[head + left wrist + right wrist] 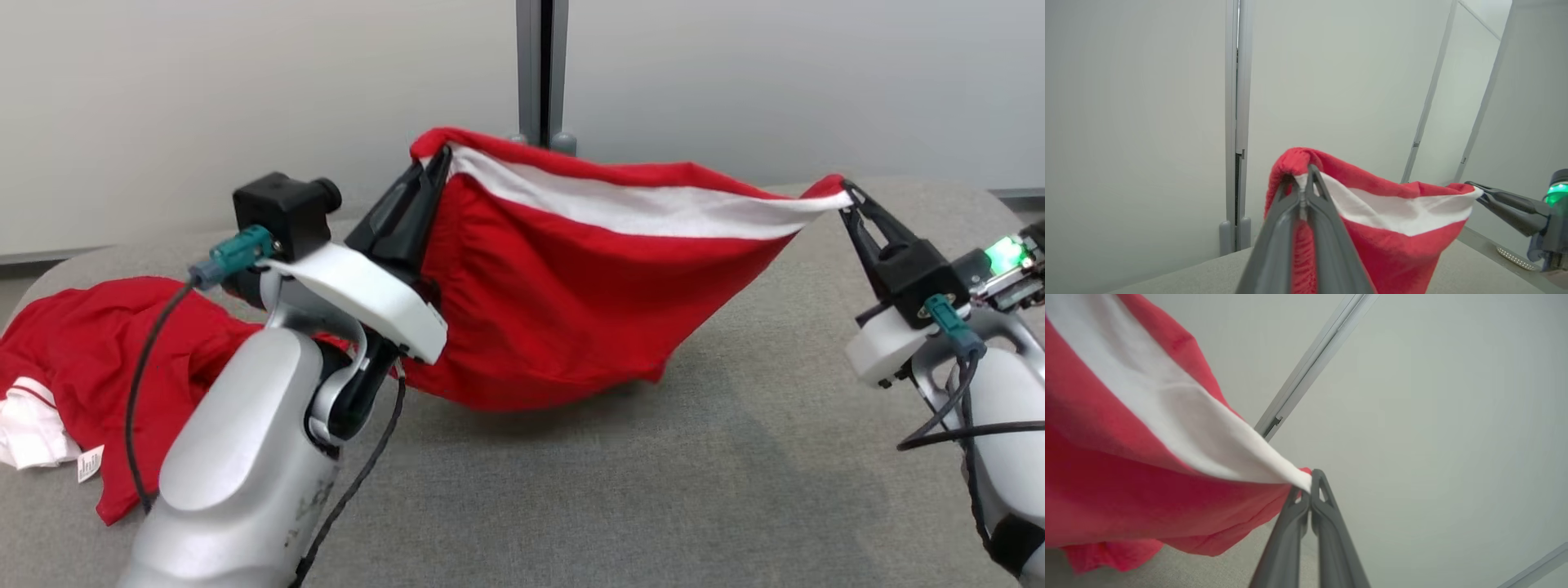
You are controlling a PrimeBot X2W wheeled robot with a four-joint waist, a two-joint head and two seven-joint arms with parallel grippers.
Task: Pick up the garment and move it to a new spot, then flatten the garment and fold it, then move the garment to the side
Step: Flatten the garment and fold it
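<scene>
the red garment [555, 310] with its white band hangs stretched between both arms above the grey tabletop [653, 490]. the left end effector [441, 159] is closed on the cloth's upper corner, at about 11 o'clock of the cloth. the right end effector [849, 192] is closed on the opposite corner at about 2 o'clock, where the white band tapers to a point. the top edge runs fairly taut between them and the body sags in a pouch; whether its lowest fold touches the tabletop cannot be told. a second red heap [90, 351] lies crumpled at 8 o'clock of the head view, with a white label [90, 465] at its edge.
</scene>
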